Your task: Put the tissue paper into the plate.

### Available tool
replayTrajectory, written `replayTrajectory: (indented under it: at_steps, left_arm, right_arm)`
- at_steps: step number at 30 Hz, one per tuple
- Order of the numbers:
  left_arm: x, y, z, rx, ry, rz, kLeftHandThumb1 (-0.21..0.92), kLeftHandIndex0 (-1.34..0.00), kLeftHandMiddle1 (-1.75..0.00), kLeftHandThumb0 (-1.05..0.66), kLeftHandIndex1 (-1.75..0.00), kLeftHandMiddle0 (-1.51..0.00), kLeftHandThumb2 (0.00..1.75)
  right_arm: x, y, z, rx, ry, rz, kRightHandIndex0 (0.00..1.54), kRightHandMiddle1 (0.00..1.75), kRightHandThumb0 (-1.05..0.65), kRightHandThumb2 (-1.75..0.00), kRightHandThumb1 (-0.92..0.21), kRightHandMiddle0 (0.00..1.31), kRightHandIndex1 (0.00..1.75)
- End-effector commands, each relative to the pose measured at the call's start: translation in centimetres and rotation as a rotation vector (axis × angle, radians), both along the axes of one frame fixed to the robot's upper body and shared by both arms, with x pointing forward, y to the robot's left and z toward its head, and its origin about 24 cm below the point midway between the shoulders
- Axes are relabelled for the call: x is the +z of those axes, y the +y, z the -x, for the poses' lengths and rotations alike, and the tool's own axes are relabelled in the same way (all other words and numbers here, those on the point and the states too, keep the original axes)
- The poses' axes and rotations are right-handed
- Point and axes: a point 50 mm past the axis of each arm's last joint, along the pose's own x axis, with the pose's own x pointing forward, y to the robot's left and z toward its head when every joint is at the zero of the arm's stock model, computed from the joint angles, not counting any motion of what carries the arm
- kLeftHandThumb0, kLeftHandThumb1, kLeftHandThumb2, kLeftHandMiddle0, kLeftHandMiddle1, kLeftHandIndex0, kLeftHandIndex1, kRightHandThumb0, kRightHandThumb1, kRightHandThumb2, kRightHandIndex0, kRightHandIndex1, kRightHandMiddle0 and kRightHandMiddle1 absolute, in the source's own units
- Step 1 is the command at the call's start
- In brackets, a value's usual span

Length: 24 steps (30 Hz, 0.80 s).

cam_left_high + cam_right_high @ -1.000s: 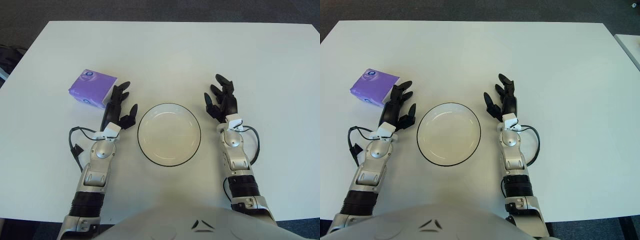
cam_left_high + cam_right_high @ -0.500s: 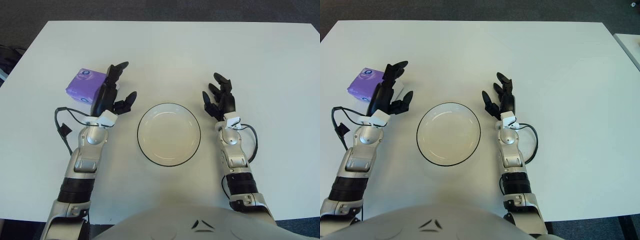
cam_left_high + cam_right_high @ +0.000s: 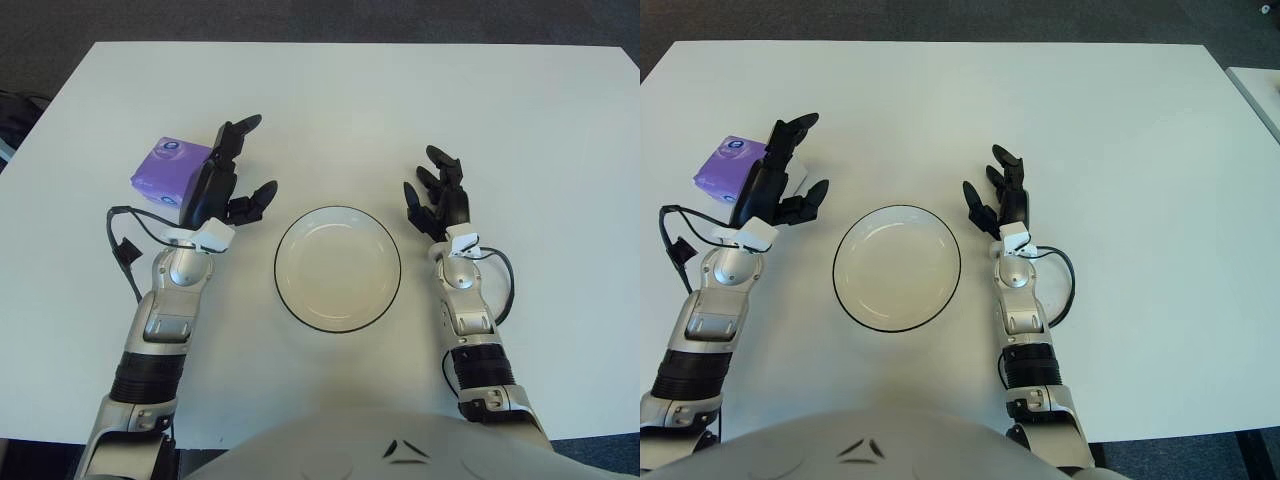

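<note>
A purple tissue packet (image 3: 167, 169) lies on the white table at the left. My left hand (image 3: 228, 178) hovers just right of it and partly over its right edge, fingers spread and holding nothing. The round white plate (image 3: 338, 296) with a dark rim sits in the middle, with nothing in it. To the plate's right my right hand (image 3: 438, 197) shows with its fingers open and relaxed, holding nothing.
The white table (image 3: 400, 110) stretches wide behind the plate, with dark floor beyond its far edge. A black cable (image 3: 122, 255) loops beside my left forearm.
My left hand rose and swung left, from beside the packet to over its right edge, with fingers spread wider. The packet shifted slightly left. The right hand barely moved.
</note>
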Motion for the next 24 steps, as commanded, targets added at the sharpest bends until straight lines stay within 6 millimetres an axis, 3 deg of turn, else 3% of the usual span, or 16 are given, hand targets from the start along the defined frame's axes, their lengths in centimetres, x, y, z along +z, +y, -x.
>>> replayTrajectory:
  at_steps: [1, 13, 17, 24]
  left_arm:
    - [0.7, 0.2, 0.0, 0.004, -0.031, -0.025, 0.92, 0.00, -0.18, -0.71, -0.63, -0.26, 0.69]
    - [3.2, 1.7, 0.2, -0.005, -0.188, -0.071, 0.92, 0.00, -0.16, -0.65, -0.62, -0.29, 0.63]
    - [5.6, 3.2, -0.4, -0.003, -0.269, -0.182, 0.92, 0.00, -0.14, -0.64, -0.64, -0.29, 0.60]
    - [7.4, 5.2, -0.6, 0.031, -0.234, -0.394, 0.92, 0.00, -0.10, -0.69, -0.68, -0.27, 0.58]
  right_arm:
    - [-3.7, 0.0, 1.2, -0.007, 0.188, -0.007, 0.32, 0.67, -0.63, -0.48, -0.92, 0.00, 0.37]
    - [-3.8, 0.4, 1.1, 0.001, 0.196, -0.006, 0.32, 0.67, -0.63, -0.50, -0.92, 0.00, 0.36]
    - [-3.8, 0.6, 1.1, 0.001, 0.201, -0.005, 0.32, 0.67, -0.63, -0.50, -0.92, 0.00, 0.36]
    - [-4.1, 0.6, 1.0, 0.002, 0.211, -0.008, 0.33, 0.68, -0.63, -0.50, -0.92, 0.00, 0.37]
